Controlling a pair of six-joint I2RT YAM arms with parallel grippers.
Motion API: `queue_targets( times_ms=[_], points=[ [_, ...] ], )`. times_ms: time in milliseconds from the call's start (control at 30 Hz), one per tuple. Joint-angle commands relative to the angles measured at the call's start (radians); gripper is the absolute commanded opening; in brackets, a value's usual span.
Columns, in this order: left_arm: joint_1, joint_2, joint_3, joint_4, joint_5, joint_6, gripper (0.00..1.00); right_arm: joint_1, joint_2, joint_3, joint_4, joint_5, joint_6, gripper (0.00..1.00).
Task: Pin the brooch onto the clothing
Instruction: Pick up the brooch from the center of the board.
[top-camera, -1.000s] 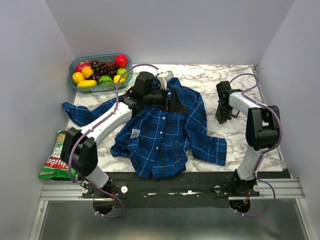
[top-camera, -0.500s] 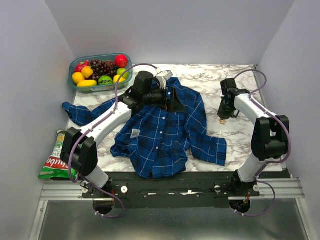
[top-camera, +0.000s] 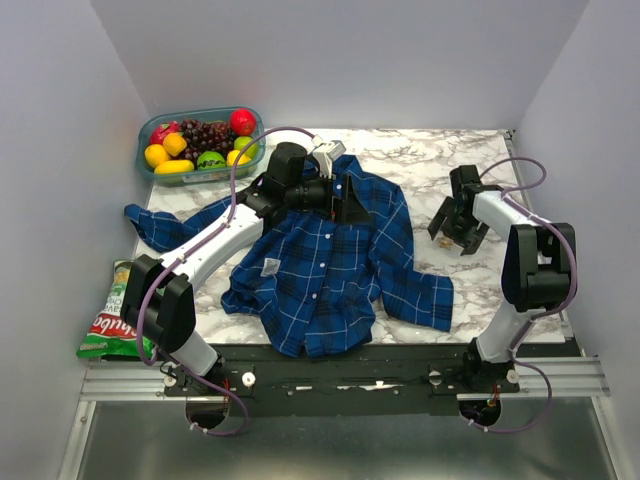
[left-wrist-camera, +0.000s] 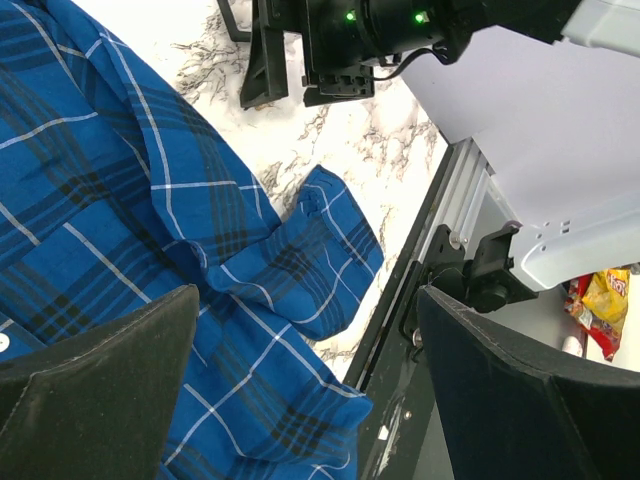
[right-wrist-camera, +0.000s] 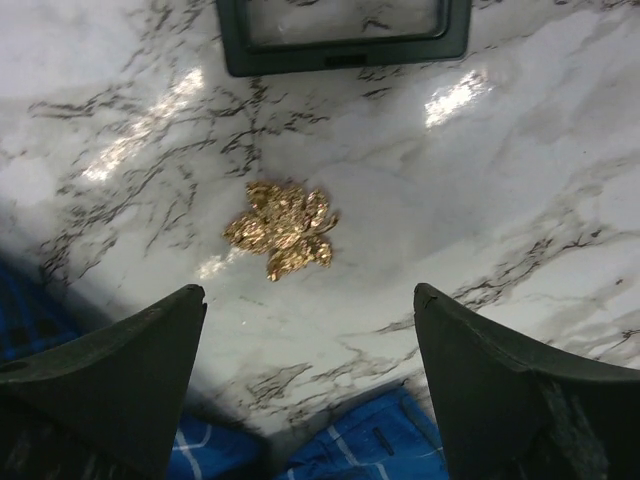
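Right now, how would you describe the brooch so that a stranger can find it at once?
On the marble table, look right of the blue plaid shirt, on the bare stone under the open right gripper. The brooch lies there between its fingers, touching neither: a small, lumpy, gold leaf shape, unlike the dark straight-edged frame beyond it.

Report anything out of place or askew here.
The brooch lies loose on the bare marble table, off the shirt, between the open right fingers. The shirt is rumpled, sleeves splayed. A snack bag sits off the table's left edge.
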Motion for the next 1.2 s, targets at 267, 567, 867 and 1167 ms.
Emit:
queue_targets(
  times_ms=[267, 567, 867, 1167],
  points=[
    [0.003, -0.029, -0.009, 0.011, 0.021, -0.005, 0.99, -0.016, 0.167, 0.172, -0.109, 0.062, 0.004, 0.68],
    [0.003, -0.032, -0.011, 0.011, 0.021, -0.005, 0.99, -0.015, 0.181, 0.194, -0.155, 0.050, -0.026, 0.40],
    [0.003, -0.030, -0.012, 0.016, 0.020, -0.006, 0.99, 0.005, 0.129, 0.111, -0.132, -0.016, -0.046, 0.23],
    [0.005, -0.026, -0.014, 0.019, 0.020, -0.011, 0.99, 0.099, 0.103, 0.069, -0.112, -0.047, -0.007, 0.20]
  ],
)
